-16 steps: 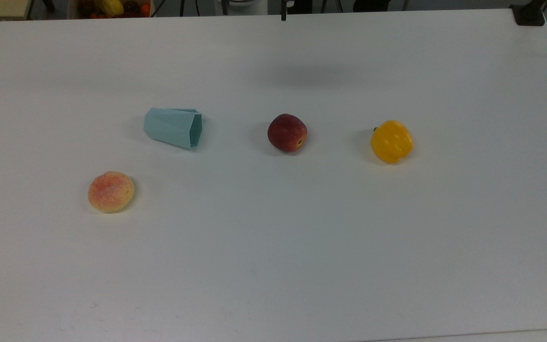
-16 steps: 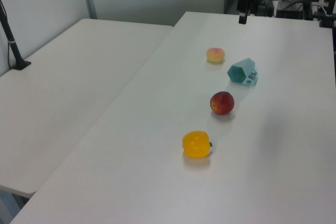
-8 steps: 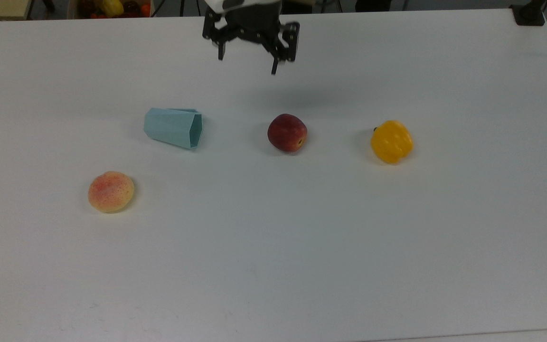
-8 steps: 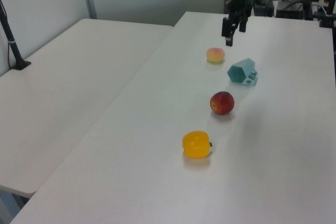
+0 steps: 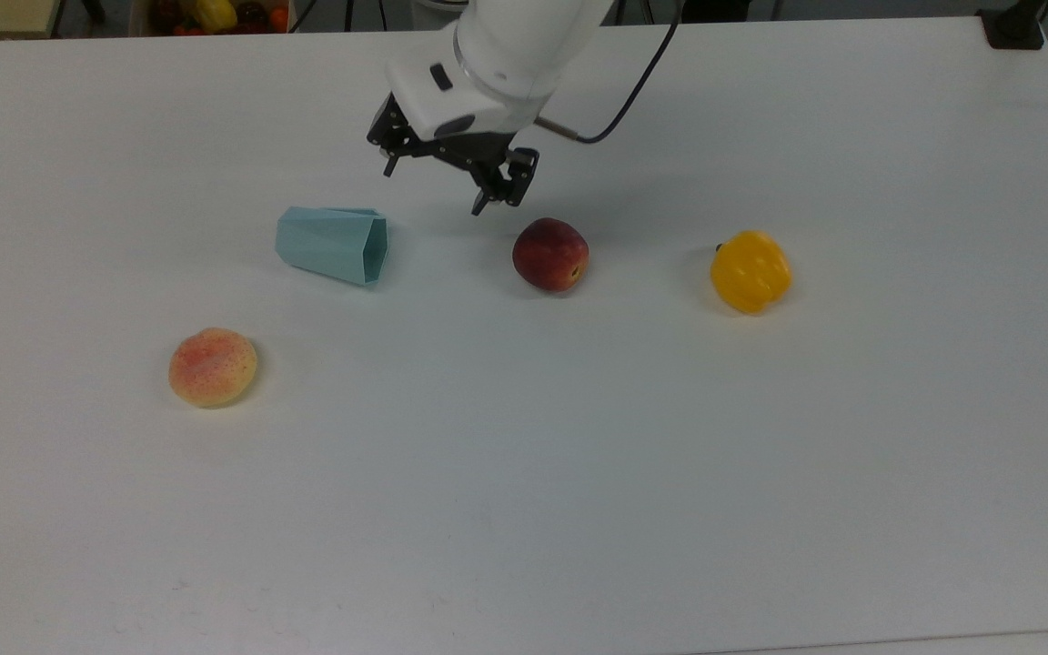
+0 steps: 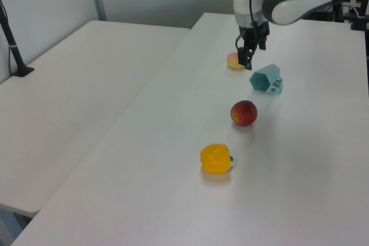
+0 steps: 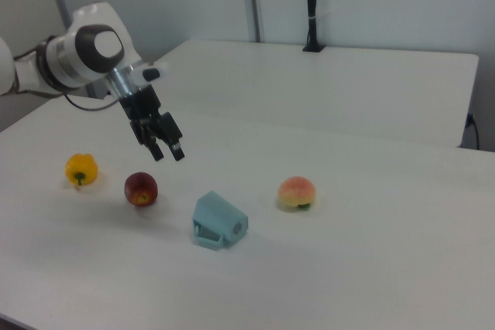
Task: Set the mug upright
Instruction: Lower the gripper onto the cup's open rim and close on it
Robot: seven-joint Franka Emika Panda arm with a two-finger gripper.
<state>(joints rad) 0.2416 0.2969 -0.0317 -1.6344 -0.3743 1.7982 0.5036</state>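
The pale teal faceted mug lies on its side on the white table, its mouth facing the top view's right. In the left view the mug shows its open mouth and its handle low against the table. In the right view the mug lies between the red fruit and the peach. My gripper hangs open above the table, empty, up and to the right of the mug in the top view and apart from it. The gripper points downward at a tilt.
A red apple-like fruit lies right of the mug in the top view, with a yellow pepper further right. A peach lies at the lower left. A second table adjoins in the left view, with a black post.
The arm has come in from the far edge and dropped toward the table, moving closer to the mug. The mug and the fruits have not moved.
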